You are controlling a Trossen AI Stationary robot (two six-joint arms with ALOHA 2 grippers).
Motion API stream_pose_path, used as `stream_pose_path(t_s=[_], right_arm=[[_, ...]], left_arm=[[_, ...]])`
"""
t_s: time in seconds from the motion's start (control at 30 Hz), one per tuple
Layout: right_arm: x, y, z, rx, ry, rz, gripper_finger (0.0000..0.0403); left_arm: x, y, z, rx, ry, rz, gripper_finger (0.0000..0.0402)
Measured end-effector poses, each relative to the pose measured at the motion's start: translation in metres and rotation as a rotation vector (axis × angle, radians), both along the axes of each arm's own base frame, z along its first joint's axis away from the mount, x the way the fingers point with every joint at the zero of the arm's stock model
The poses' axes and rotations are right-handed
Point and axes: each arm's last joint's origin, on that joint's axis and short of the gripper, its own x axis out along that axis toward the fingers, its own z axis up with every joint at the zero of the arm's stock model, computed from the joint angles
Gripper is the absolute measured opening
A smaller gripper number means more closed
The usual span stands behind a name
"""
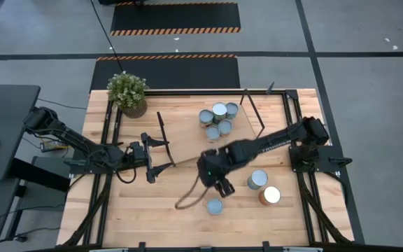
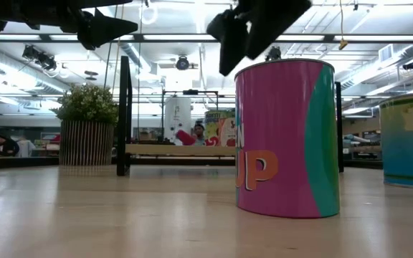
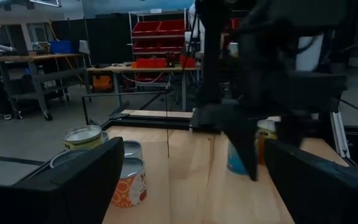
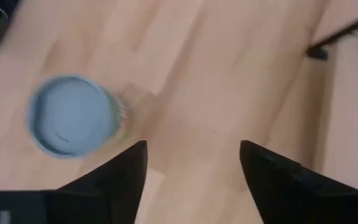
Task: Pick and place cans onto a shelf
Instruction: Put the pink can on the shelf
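Note:
Several cans (image 1: 219,119) stand upright in a cluster on the shelf (image 1: 187,129), a light-wood board between black end frames. One silvery-topped can (image 1: 215,206) stands on the table near the front; it shows pink and teal in the low view (image 2: 285,136). My right gripper (image 1: 222,187) hovers open just beyond it, above the table, with the can off to one side in the right wrist view (image 4: 70,115). Two more cans stand to the right: a silvery-topped one (image 1: 257,179) and a white-topped orange one (image 1: 270,195). My left gripper (image 1: 168,155) is open and empty at the left.
A potted green plant (image 1: 126,92) stands at the table's far left corner. A brown cord (image 1: 189,197) hangs from the right arm's wrist. The shelf's black frames (image 1: 161,129) rise at its two ends. Bare wood lies at the near left.

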Motion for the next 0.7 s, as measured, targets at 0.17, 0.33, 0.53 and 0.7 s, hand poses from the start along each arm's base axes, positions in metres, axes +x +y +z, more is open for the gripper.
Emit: stream_pose_path(t_s=[0.17, 0.33, 0.53, 0.7], right_arm=[[-0.004, 0.022, 0.000, 0.018, -0.024, 0.004, 0.0306], [-0.012, 0.045, 0.000, 0.000, -0.025, 0.080, 0.0345], [-0.031, 0.052, -0.009, -0.101, 0.111, 0.088, 0.0356], [-0.039, 0.050, -0.037, -0.104, 0.165, 0.029, 0.0353]], left_arm=[[0.000, 0.000, 0.000, 0.001, 0.001, -0.001, 0.0389], [0.000, 0.000, 0.000, 0.009, 0.002, -0.001, 0.0389], [0.000, 0.000, 0.000, 0.012, 0.002, -0.001, 0.0389], [0.000, 0.000, 0.000, 0.007, 0.001, -0.002, 0.0389]])
